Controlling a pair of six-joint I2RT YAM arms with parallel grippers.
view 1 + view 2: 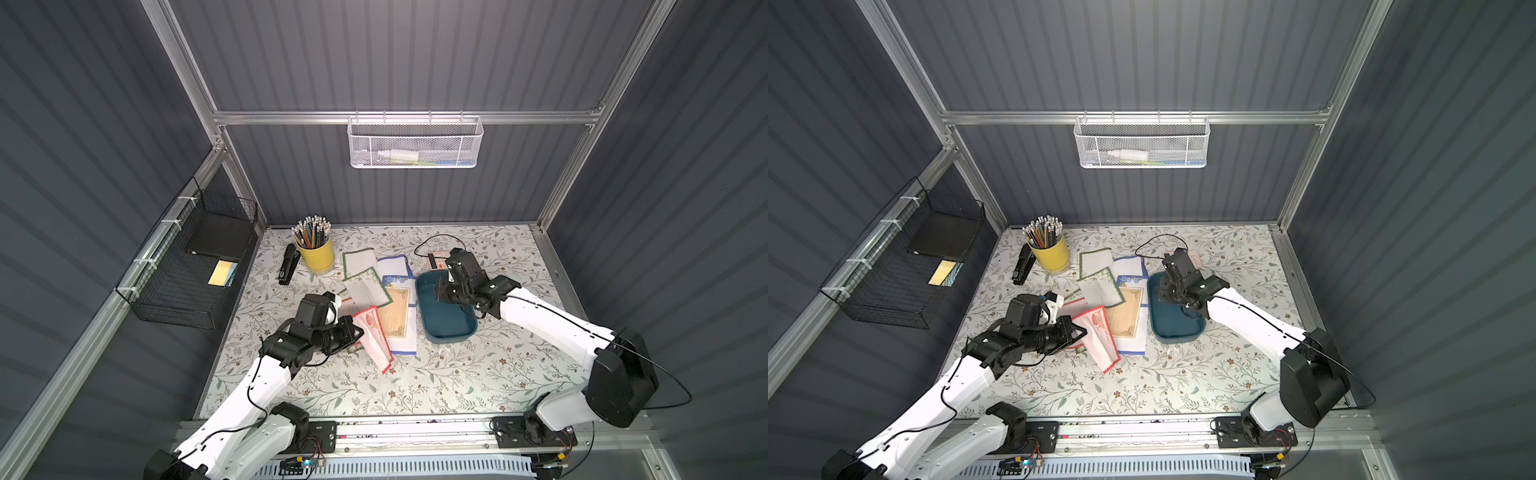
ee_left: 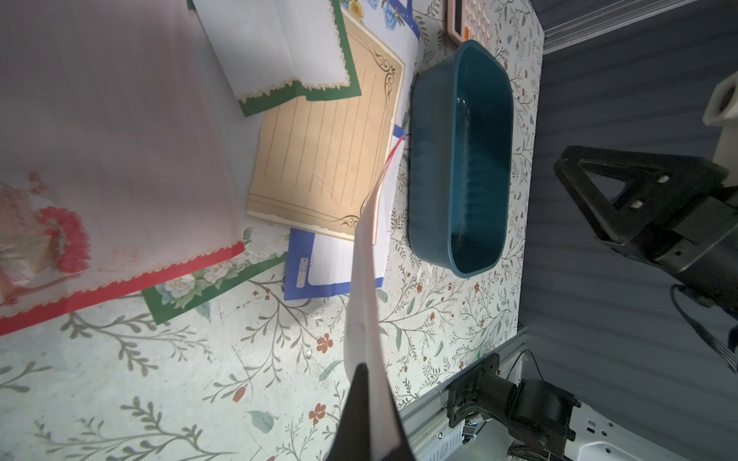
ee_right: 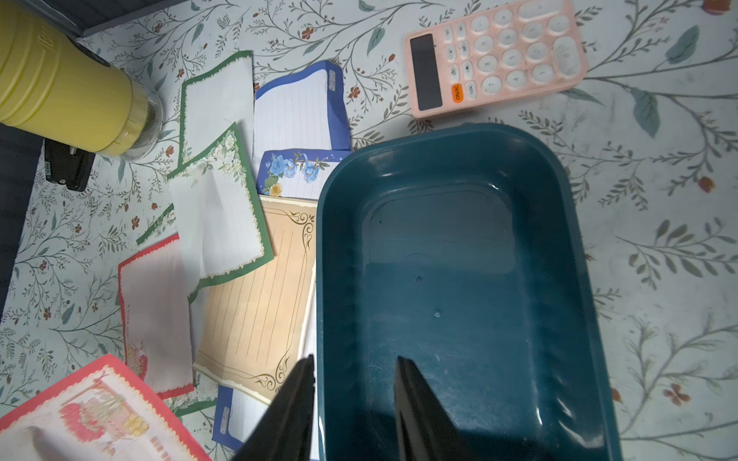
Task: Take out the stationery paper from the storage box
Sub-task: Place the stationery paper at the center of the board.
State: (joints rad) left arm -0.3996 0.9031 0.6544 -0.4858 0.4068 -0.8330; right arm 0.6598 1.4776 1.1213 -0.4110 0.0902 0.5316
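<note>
Dark ribbed walls close round a floral worktop [image 1: 498, 374]. The storage box [image 1: 449, 328] sits on its right half, long axis running near to far, the far end leaning slightly left. Its floor is bare in the right wrist view: no sheet lies inside. All the stationery paper [image 1: 395, 311] is out, fanned in an overlapping heap just left of the box. The tan sheet [image 3: 255, 311] and a blue-edged one beneath it reach the box's left wall.

The left hand [image 1: 359, 328] is clamped on the red-bordered sheet [image 1: 376, 338], pinching one edge so the sheet stands up over the near left part of the heap. Its free end reaches toward the near side; whether that end touches the worktop I cannot tell. The box lies to the right of this hand and apart from it, so the sheet is clear of the rim. The right hand [image 3: 354, 358] hovers at the box's left long wall with jaws parted, one finger outside and one inside, holding nothing.

What remains, I judge, is only to lay the held sheet down, and the left hand is the nearer one. Bare worktop opens toward the near edge. A yellow pencil cup [image 1: 320, 255] and a stapler [image 1: 289, 264] take the far left, and a pink calculator [image 3: 495, 56] lies just beyond the box's far end.
</note>
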